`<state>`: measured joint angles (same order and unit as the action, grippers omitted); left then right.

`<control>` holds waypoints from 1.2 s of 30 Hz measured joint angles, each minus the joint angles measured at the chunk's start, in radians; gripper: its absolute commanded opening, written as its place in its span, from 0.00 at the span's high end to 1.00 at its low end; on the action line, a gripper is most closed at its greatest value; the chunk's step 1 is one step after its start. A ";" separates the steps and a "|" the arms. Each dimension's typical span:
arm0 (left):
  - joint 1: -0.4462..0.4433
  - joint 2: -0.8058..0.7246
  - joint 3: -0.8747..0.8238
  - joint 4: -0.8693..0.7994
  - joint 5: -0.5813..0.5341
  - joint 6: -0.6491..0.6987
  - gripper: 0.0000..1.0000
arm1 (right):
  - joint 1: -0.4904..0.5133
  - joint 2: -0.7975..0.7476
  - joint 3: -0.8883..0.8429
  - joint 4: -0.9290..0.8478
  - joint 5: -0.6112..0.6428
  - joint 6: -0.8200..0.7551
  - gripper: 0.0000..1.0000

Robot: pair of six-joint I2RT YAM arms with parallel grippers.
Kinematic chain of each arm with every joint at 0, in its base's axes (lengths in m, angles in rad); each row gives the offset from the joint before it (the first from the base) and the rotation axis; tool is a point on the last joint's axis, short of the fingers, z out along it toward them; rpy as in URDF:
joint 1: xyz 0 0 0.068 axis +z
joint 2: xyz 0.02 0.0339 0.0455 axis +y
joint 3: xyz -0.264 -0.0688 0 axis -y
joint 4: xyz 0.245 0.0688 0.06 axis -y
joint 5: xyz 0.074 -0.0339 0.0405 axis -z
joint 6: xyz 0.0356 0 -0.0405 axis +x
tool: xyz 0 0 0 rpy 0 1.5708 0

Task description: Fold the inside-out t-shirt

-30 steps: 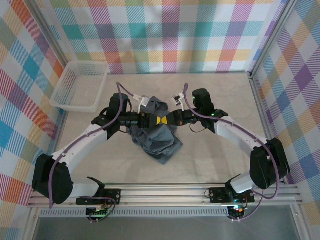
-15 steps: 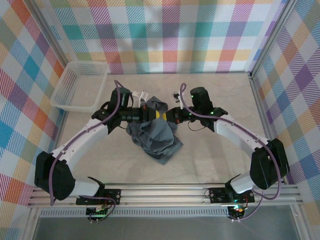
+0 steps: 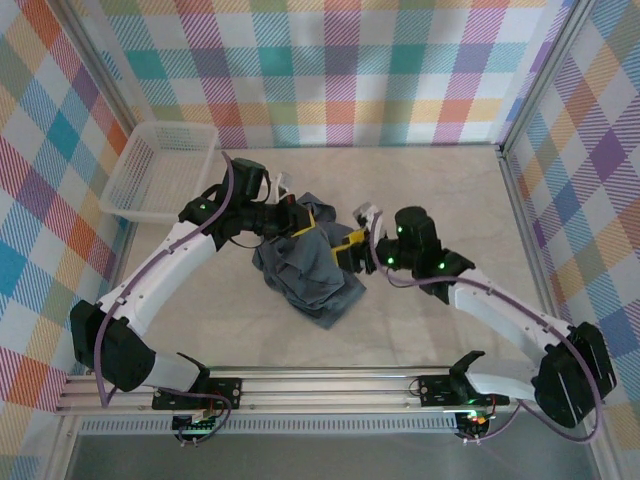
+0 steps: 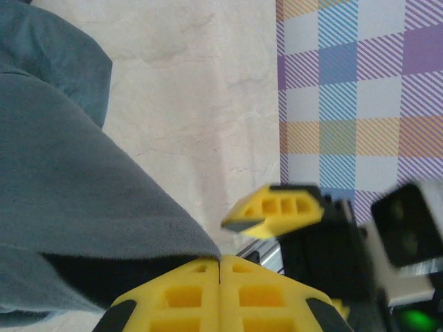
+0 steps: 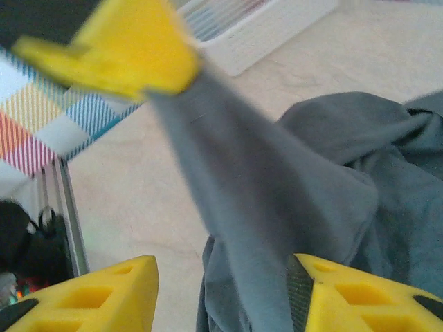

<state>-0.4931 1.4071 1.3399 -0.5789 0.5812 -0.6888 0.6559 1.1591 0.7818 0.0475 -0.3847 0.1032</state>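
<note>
Left hand [image 4: 220, 261] clamped tight on the t-shirt [image 3: 310, 275] edge, rest bunched on desk [image 3: 430, 190]. My right hand [image 5: 221, 277] apart, cloth hanging between fingers; contact unclear, blurry.

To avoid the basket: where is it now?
In the top view, the white basket sits at the far left corner of the table, apart from the t-shirt.

Walls [image 3: 330, 70]: 3 pastel plaid panels are enclosing the table at back, left and right.
Tabletop [image 3: 440, 190]: pale marbled surface is lying under even light.
Near edge: metal rail [image 3: 330, 392] is running across.
Far-left corner: white lattice basket [image 3: 148, 210] is sitting.
</note>
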 measured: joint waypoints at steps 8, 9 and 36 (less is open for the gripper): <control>0.000 0.000 0.000 0.000 0.004 0.000 1.00 | 0.095 0.042 -0.035 0.305 0.175 -0.328 0.45; 0.000 0.000 0.000 0.000 0.004 0.000 1.00 | 0.095 0.059 -0.035 0.344 0.188 -0.355 0.47; 0.079 -0.120 -0.002 -0.043 -0.157 0.105 0.59 | 0.075 0.067 -0.045 0.428 0.162 -0.296 1.00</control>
<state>-0.4145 1.2873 1.3384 -0.6216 0.4240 -0.5835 0.7311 1.2263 0.7372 0.4751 -0.2226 -0.1932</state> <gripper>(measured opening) 0.404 0.046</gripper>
